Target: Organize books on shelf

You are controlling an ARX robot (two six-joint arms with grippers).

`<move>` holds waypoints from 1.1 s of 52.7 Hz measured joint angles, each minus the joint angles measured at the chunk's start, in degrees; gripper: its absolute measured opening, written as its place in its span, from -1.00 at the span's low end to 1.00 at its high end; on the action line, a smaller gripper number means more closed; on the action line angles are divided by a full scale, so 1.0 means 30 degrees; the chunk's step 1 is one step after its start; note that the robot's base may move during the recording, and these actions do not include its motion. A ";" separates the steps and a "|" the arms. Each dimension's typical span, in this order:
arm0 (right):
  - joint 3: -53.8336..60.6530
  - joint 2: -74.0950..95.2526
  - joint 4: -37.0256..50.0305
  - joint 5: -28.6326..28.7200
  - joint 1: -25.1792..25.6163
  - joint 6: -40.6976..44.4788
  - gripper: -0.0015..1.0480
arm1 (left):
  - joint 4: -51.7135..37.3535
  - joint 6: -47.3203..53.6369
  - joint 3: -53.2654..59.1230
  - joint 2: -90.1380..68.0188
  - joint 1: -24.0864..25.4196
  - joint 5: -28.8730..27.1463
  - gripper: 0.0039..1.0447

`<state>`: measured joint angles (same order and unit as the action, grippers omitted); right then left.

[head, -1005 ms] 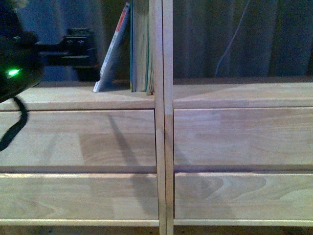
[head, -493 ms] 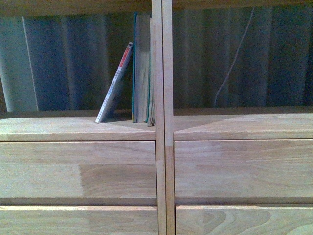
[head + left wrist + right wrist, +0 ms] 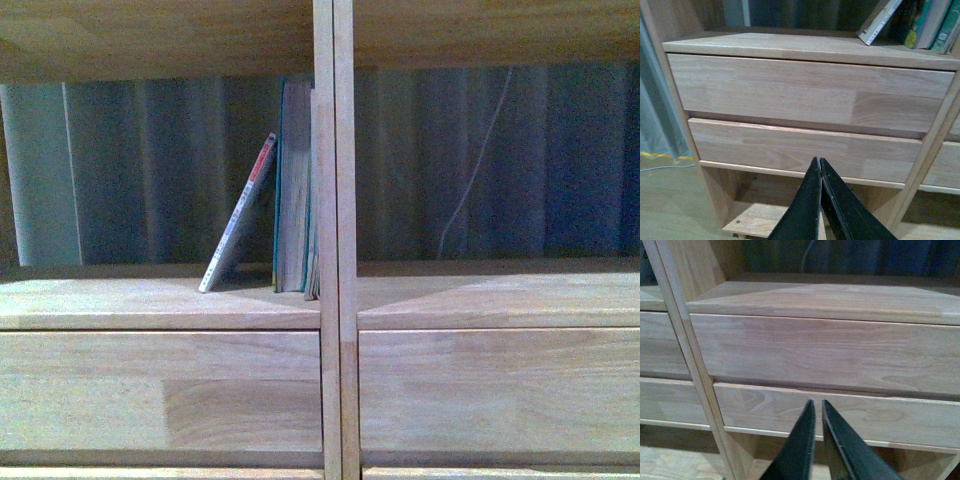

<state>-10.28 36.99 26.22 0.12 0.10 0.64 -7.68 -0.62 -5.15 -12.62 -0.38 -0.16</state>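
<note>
Books [image 3: 292, 190] on shelf [image 3: 160, 300] well above both hands, left [image 3: 820, 172] & right [image 3: 817, 412] together, empty.

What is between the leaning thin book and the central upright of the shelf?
In the front view, upright teal-covered books stand between the thin book and the central upright.

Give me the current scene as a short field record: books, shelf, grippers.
thin paperback: leaning, top tilted toward the upright books
teal books: upright, against the double central upright
shelf: light wood; books in left bay, right bay shows no books
drawer fronts: closed
left gripper: shut, empty, low in front of the left drawers
right gripper: nearly closed, small gap, empty, in front of the right drawers
</note>
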 joint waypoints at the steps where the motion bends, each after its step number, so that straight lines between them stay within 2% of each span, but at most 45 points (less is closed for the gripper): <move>1: 0.0080 -0.0080 0.0000 0.0007 0.0007 0.0000 -0.86 | 0.0015 0.0000 0.0029 0.0029 0.0000 0.0000 -0.95; 2: 0.0291 -0.0328 -0.0022 0.0000 0.0007 0.0007 -0.95 | 0.0066 0.0000 0.0124 0.0146 0.0015 0.0007 -0.95; 10: 0.1290 -0.1778 -0.0466 0.0000 0.0007 -0.0066 -0.94 | 0.2586 0.0000 0.0532 0.2856 0.0029 0.0015 -0.95; 34: 0.3133 -0.6033 -0.2623 0.0029 0.0000 -0.0066 -0.94 | 0.2601 0.0015 0.1486 0.4087 0.0044 0.0007 -0.95; 58: 0.3140 -0.8597 -0.5013 0.0000 0.0000 -0.0066 -0.94 | 0.2601 0.0022 0.1486 0.4102 0.0044 0.0007 -0.95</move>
<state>-0.86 11.20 11.18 0.12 0.10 0.45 0.12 -0.56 -0.69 -0.32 -0.25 -0.14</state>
